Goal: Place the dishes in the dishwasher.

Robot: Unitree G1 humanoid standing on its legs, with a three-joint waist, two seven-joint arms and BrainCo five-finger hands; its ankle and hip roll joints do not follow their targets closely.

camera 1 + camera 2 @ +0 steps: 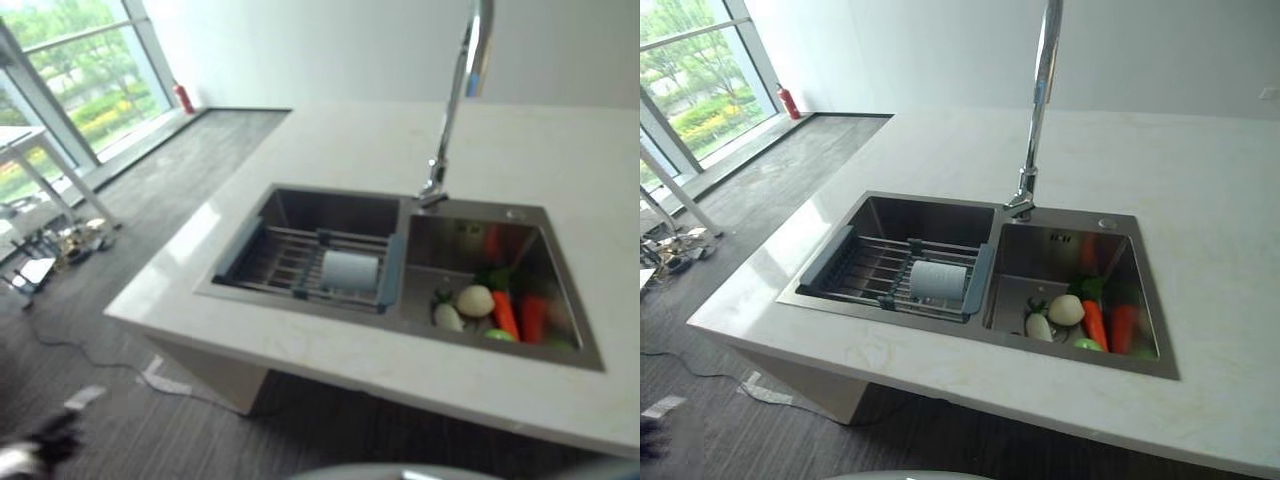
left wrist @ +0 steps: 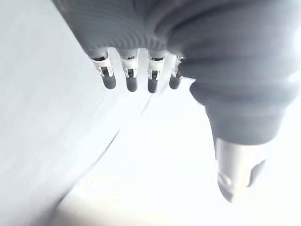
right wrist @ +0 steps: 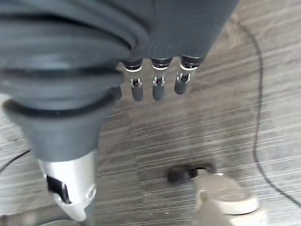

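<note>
A white cup (image 1: 350, 270) lies on its side on a wire drying rack (image 1: 275, 255) set across the left basin of a steel double sink (image 1: 330, 210). The sink is sunk into a white counter (image 1: 560, 170). My left hand (image 2: 235, 70) hangs away from the counter with its fingers (image 2: 130, 80) relaxed and nothing in them. My right hand (image 3: 66, 84) hangs over the grey floor, its fingers (image 3: 158, 87) straight and empty. Both hands are far from the cup.
The right basin holds a white onion (image 1: 475, 300), carrots (image 1: 505, 315) and other vegetables. A tall chrome faucet (image 1: 455, 100) rises between the basins. Grey floor lies left of the counter, with a white table's legs (image 1: 40, 180) and a red fire extinguisher (image 1: 184, 98) by the windows.
</note>
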